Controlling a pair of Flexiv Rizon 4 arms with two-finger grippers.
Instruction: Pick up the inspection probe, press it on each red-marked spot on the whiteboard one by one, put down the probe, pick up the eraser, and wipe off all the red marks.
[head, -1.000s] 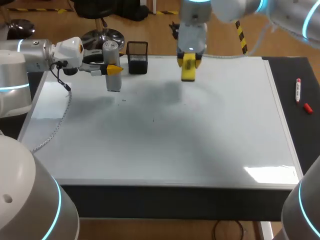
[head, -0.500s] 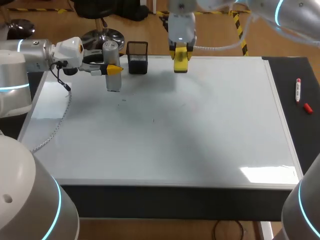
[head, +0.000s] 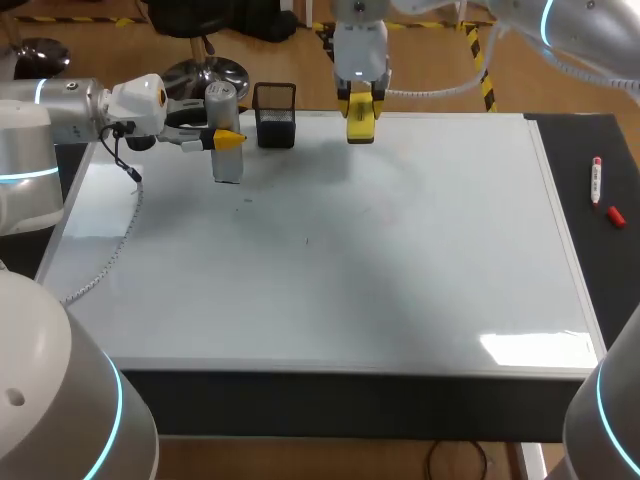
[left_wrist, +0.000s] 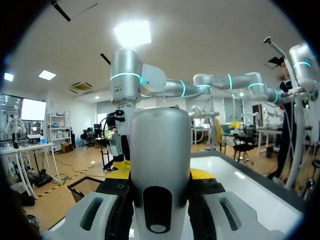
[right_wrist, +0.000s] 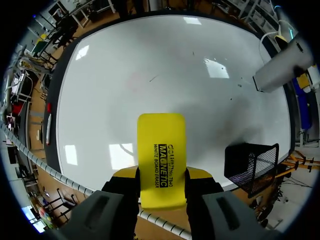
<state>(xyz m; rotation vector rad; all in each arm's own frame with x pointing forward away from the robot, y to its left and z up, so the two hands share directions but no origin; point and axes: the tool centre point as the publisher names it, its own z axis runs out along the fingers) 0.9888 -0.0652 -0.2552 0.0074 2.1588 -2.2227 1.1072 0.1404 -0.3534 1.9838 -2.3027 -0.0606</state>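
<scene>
head view: left fingers (head: 229, 139) clamping one probe (head: 228, 166), right fingers (right_wrist: 199, 174) apparently one eraser (head: 360, 126)

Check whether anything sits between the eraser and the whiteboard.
Nothing visible does. The eraser, held by the right gripper, hangs over bare whiteboard near its far edge; the mesh basket stands aside.

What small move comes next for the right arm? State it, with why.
Probably lower the eraser, held in the right gripper, onto the far edge of the whiteboard beside the mesh basket and release: no clear red mark shows on it.
</scene>
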